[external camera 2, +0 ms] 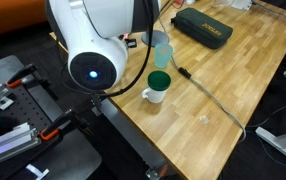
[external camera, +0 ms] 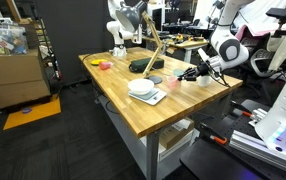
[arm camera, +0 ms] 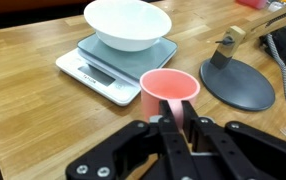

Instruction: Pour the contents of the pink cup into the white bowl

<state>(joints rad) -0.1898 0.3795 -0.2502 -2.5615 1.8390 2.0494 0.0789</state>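
In the wrist view the pink cup [arm camera: 168, 88] hangs upright over the wooden table, held in my gripper [arm camera: 179, 112]. The gripper is shut on the cup's handle, and a strip of pink shows between the two black fingers [arm camera: 164, 108]. I cannot make out what is inside the cup. The white bowl [arm camera: 128, 22] sits on a pale square scale [arm camera: 101, 66], beyond the cup and to its left. In an exterior view the bowl [external camera: 141, 87] sits near the table's front edge, with my gripper [external camera: 190, 74] just to its right.
A dark round lamp base [arm camera: 239, 86] lies right of the cup, and its arm [external camera: 155, 42] slants over the table. A dark case [external camera: 143, 66] and a pink-orange dish [external camera: 105, 65] sit farther back. A green cup [external camera 2: 159, 80] and the dark case [external camera 2: 203, 28] show in an exterior view.
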